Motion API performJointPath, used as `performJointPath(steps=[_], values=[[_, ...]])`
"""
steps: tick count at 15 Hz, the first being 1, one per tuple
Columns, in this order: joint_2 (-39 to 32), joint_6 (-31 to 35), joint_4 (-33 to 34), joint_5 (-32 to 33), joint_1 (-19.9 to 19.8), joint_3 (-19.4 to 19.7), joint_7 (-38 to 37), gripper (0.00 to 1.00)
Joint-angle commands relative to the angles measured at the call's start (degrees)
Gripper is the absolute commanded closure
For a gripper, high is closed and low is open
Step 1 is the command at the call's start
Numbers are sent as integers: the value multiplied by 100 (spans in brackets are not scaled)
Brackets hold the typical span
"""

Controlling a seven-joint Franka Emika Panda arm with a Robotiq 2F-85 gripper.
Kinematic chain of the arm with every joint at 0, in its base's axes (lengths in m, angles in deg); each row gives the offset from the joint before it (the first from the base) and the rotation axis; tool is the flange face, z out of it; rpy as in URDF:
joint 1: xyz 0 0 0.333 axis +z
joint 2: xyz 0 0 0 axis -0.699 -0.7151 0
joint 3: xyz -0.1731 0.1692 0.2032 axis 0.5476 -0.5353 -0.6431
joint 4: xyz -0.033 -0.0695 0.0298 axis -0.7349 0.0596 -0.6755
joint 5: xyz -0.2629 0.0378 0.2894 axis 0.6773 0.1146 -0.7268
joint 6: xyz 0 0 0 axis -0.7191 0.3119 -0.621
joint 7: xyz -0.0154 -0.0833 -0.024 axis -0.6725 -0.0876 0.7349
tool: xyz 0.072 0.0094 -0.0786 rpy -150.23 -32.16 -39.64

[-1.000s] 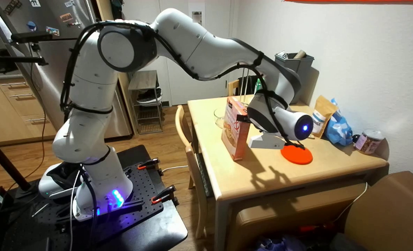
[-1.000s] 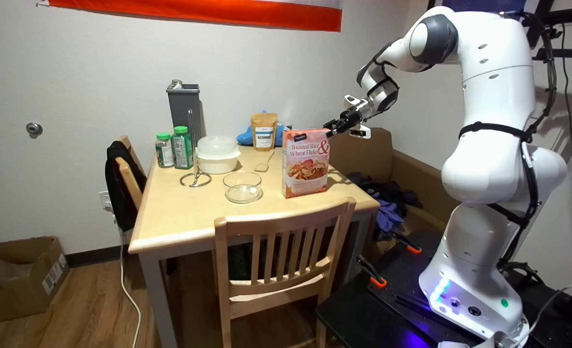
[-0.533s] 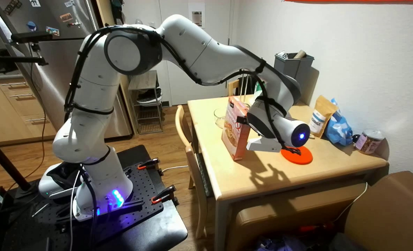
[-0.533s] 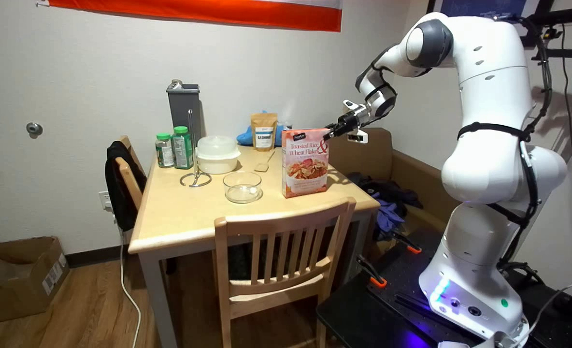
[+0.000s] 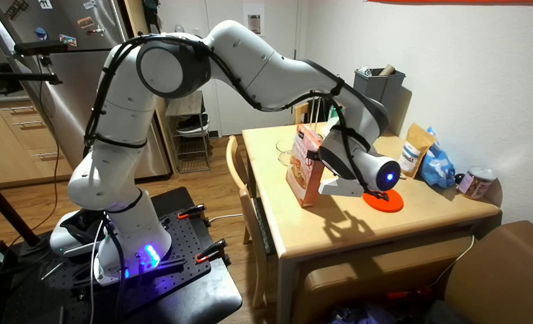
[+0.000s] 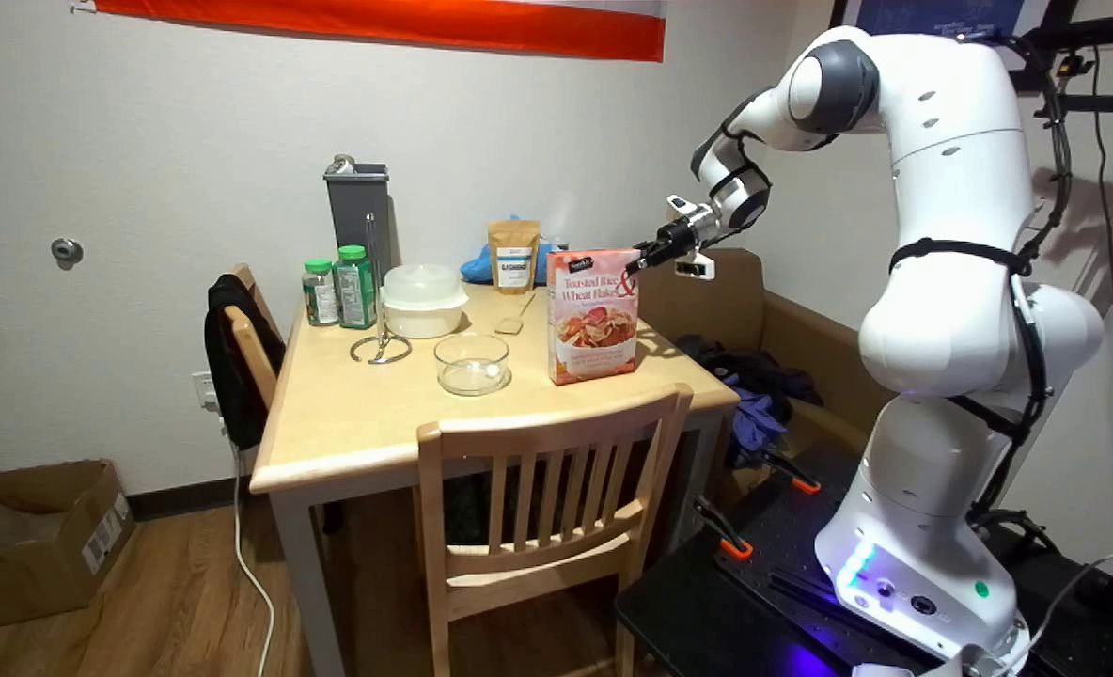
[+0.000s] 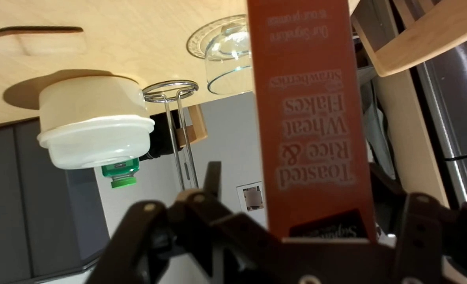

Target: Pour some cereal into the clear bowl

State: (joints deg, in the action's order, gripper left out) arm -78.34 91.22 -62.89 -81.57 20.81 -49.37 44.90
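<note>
One Franka Panda arm [image 5: 271, 72], which I operate from a distance, extends over a wooden table [image 6: 359, 414] and carries its gripper [image 6: 635, 259] at the upper part of a cereal box [image 6: 594, 320]. The box — labelled Toasted Rice & Wheat Flakes — stands upright on the table. In the wrist view, which appears inverted, its narrow reddish side panel faces me. My jaws are spread, with the panel lying between the two fingers; a gap separates the box from the finger [image 7: 213, 179] nearer the white lidded container [image 7: 95, 122]. Whether the opposite finger touches the cardboard I cannot tell. Clear and nearly colourless, the glass bowl [image 6: 472, 367] rests on the table near the box and apart from it; from the wrist, the box hides part of the bowl. Around these items I note a metal stand [image 6: 381, 359] with a ring base, two green-capped bottles [image 6: 355, 293] and a brown pouch [image 6: 513, 268]. An orange disc [image 5: 383, 204] lies flat on the table in an exterior view, partly behind the arm's cabling [image 5: 347, 148]. At the table's edge stands a slatted wooden chair [image 6: 556, 434].
</note>
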Motion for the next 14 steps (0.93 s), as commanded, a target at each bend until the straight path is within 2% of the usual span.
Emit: performJointPath(steps=[1, 2, 3, 4, 7, 8, 9, 11, 12, 14], values=[[-44, -165, 194, -43, -20, -19, 0, 19], [-40, -160, 208, -36, -15, -19, 4, 35], [-31, -151, 207, -38, -10, -21, 14, 43], [-30, -146, 224, -34, -5, -22, 14, 44], [-20, -128, 245, -11, 10, -22, 19, 65], [-14, -124, 249, -1, 17, -22, 18, 66], [-1, -105, 244, 9, 30, -19, 16, 77], [28, -96, 248, 62, 54, -12, 19, 80], [52, -78, 250, 95, 71, -6, 11, 77], [104, -57, 308, 197, 107, 5, 0, 81]])
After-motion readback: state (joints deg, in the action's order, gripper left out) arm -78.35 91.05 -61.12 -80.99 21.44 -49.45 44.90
